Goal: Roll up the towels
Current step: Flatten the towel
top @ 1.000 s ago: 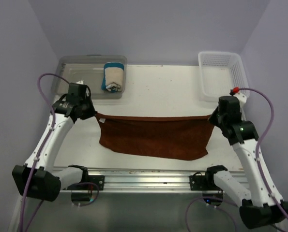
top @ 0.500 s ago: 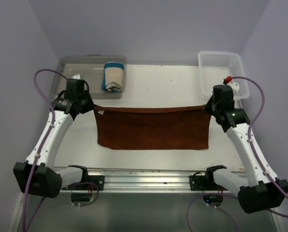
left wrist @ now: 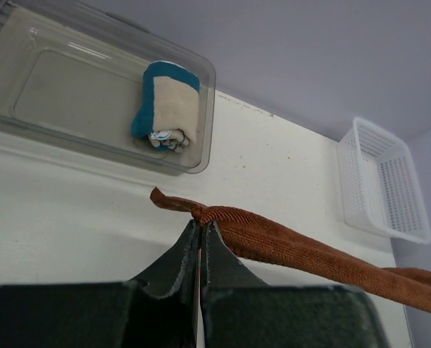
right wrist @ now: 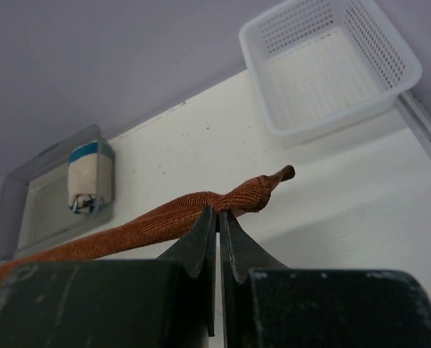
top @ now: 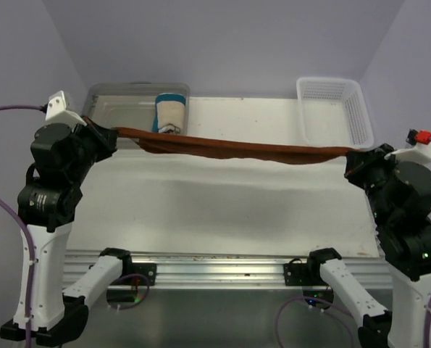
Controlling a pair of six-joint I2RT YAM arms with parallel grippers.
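Strung taut left to right, seemingly clear of the white tabletop point(top: 222, 210): plain rust-brown cloth towel point(top: 237, 150), bunched ropelike. Clamped at each end by left claw point(left wrist: 201, 226) and right claw point(right wrist: 219, 215), equally near. Rolled inside clear plastic bin point(top: 121, 109): cream blue-edged towel point(top: 170, 114).

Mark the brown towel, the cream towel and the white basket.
brown towel point(top: 237, 148), top view, middle of stretched span.
cream towel point(left wrist: 175, 106), left wrist view, beige face.
white basket point(right wrist: 324, 72), right wrist view, bare floor.
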